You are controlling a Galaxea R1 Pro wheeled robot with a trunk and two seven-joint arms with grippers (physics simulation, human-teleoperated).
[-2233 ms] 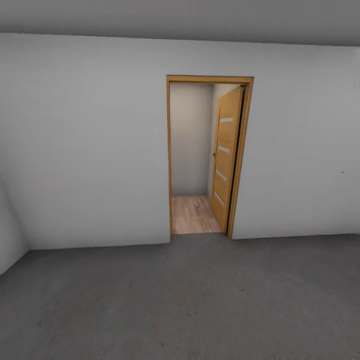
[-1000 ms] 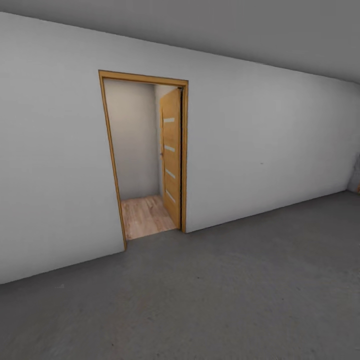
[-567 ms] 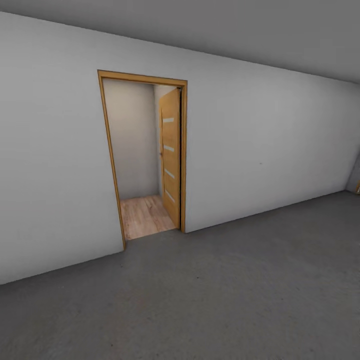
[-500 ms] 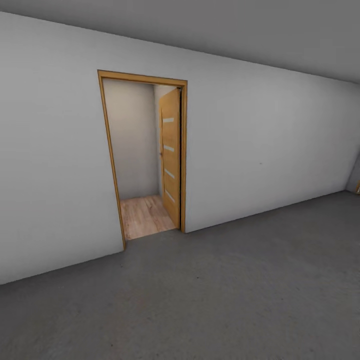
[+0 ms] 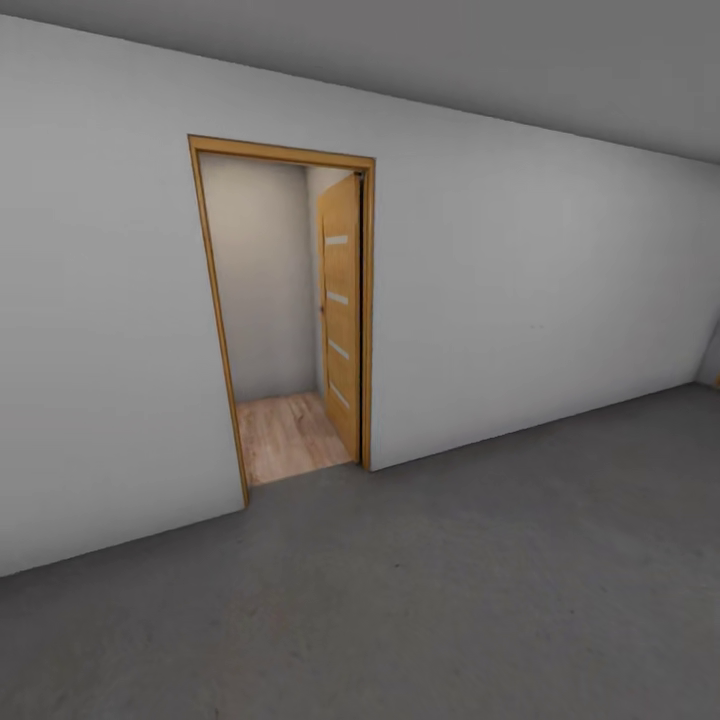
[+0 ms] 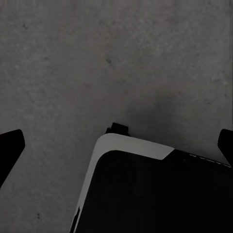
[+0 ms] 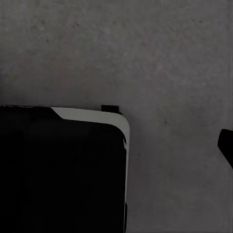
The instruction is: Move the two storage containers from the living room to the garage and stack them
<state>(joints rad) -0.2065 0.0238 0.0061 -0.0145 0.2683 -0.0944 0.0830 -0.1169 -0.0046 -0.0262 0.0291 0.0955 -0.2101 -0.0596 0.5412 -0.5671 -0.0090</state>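
Head view puts the open doorway (image 5: 285, 310) left of centre across the garage floor (image 5: 450, 600); both grippers hang empty, jaws spread, for travelling.

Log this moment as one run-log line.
place: garage, on grey floor | ahead: open door, wood planks beyond | left gripper: open, empty | right gripper: one fingertip seen | containers: unseen

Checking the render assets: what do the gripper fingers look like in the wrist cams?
Left gripper's fingertips are plain matte black wedges tapering to blunt points, with no markings, pads or cables visible on them. Right gripper's fingertip looks the same: flat black, pointed and unmarked.
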